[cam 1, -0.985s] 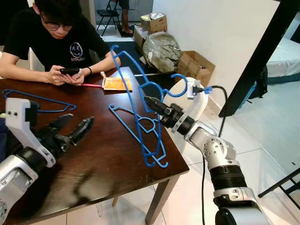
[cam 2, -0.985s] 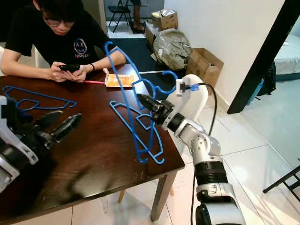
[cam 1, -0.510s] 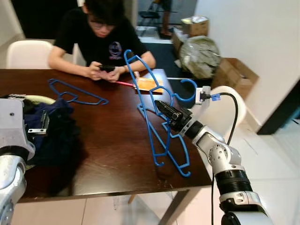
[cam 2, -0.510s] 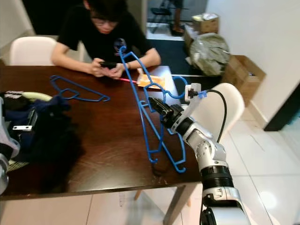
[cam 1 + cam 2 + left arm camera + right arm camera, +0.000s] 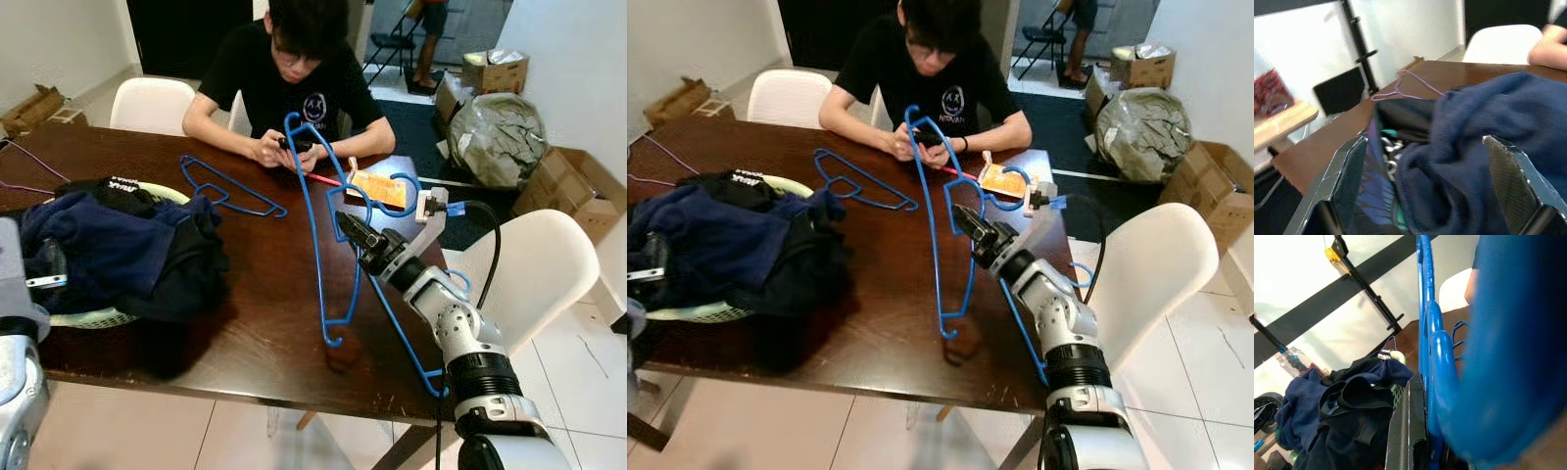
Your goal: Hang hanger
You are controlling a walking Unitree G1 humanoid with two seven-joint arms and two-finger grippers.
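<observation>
Hanger (image 5: 315, 211) — your right end effector (image 5: 345, 226) grips it upright above the desk (image 5: 265, 323); left end effector (image 5: 1425, 196), seemingly open, faces a clothes-filled basket (image 5: 98, 318).

A person in a black T-shirt (image 5: 294, 83) sits at the far side of the dark wooden table (image 5: 255, 323), holding a phone (image 5: 294, 145) in both hands, with an orange packet (image 5: 380, 188) lying on the table nearby. A pile of navy and black clothes (image 5: 127, 250) fills a pale basket (image 5: 93, 318) on the table's left part. White chairs (image 5: 152, 103) stand around the table, and cardboard boxes (image 5: 573, 191) and a wrapped bundle (image 5: 500, 137) sit on the floor behind.
</observation>
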